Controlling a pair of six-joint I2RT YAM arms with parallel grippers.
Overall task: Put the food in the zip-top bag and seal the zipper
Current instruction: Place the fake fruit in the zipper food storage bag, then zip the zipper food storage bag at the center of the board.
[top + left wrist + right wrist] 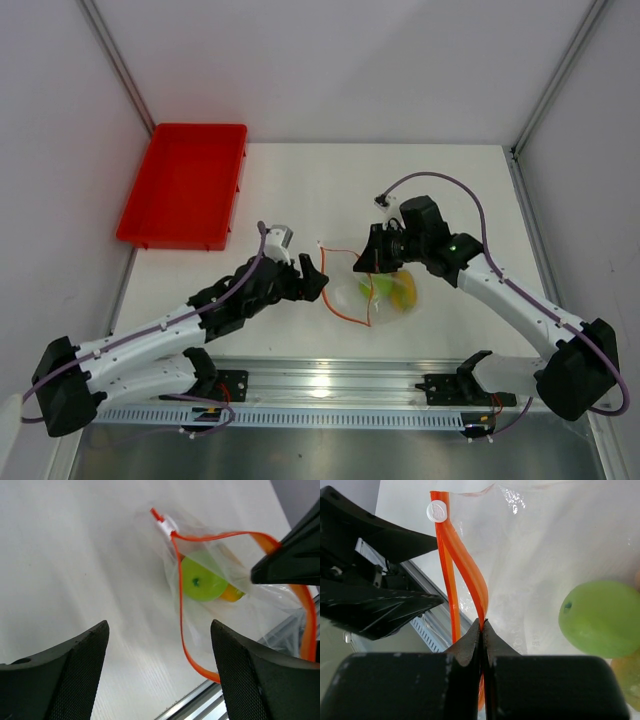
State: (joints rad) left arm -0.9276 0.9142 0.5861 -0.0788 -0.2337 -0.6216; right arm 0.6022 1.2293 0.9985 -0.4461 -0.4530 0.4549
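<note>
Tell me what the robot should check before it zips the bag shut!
1. Is the green fruit inside the bag? ok.
2. Is the yellow-orange fruit inside too? ok.
3. Is the third fruit inside? cannot tell.
4. Is the right hand shut on the zipper? ok.
5. Is the left hand open and holding nothing? ok.
6. Is the zipper sealed? not ok, its strips gape apart.
</note>
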